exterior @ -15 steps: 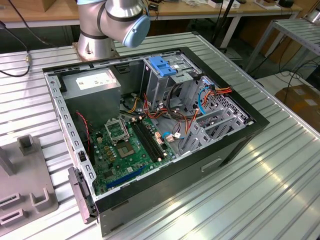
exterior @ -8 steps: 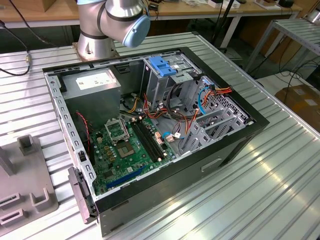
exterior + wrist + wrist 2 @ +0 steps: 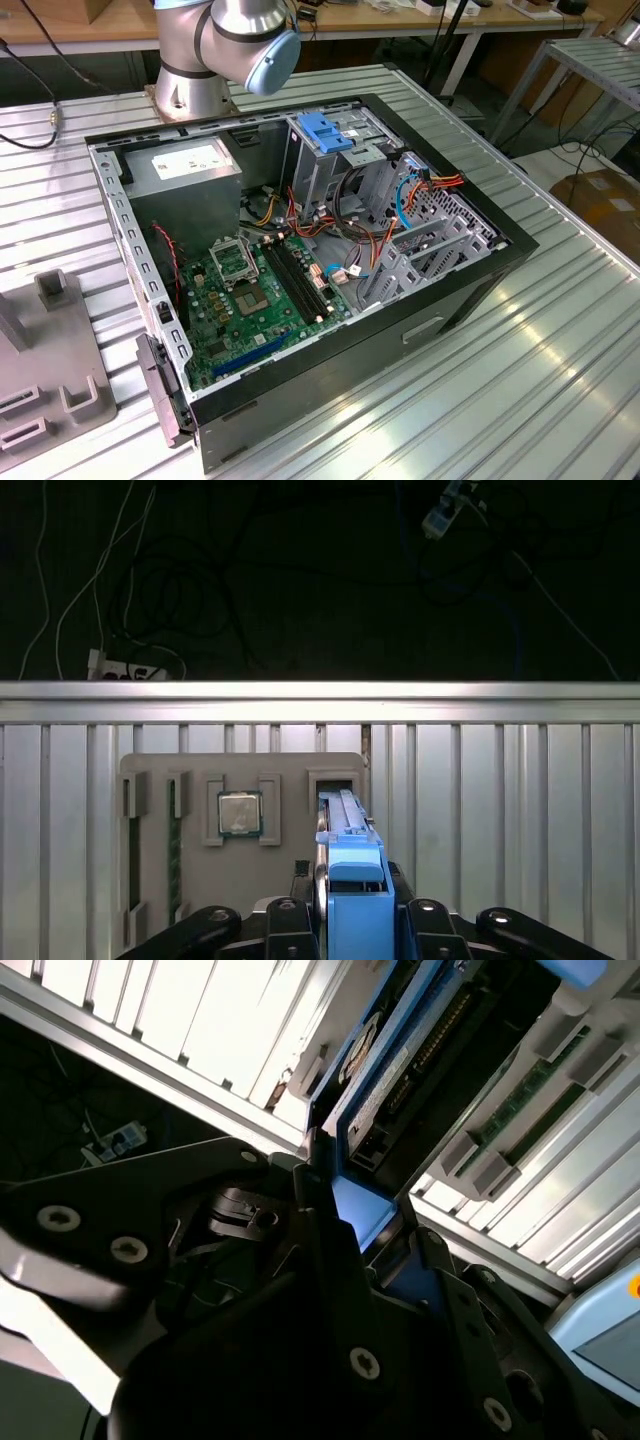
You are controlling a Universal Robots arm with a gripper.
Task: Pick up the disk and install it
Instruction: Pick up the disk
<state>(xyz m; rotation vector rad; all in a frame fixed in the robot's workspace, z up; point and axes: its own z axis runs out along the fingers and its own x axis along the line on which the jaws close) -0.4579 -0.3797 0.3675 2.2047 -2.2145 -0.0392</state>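
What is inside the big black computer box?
Inside are a green motherboard, a grey power supply, a blue latch piece and tangled coloured cables. Whatever lies beneath the power supply and behind the metal drive cage is covered.

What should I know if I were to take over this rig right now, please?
Gripper: appears shut on the blue end of the disk, seen in both wrist views.
Disk: standing on edge at a slot in the grey tray; I cannot tell whether it is clear of the slot.
Done: disk grasped.
Left: the disk is not yet in the computer case.
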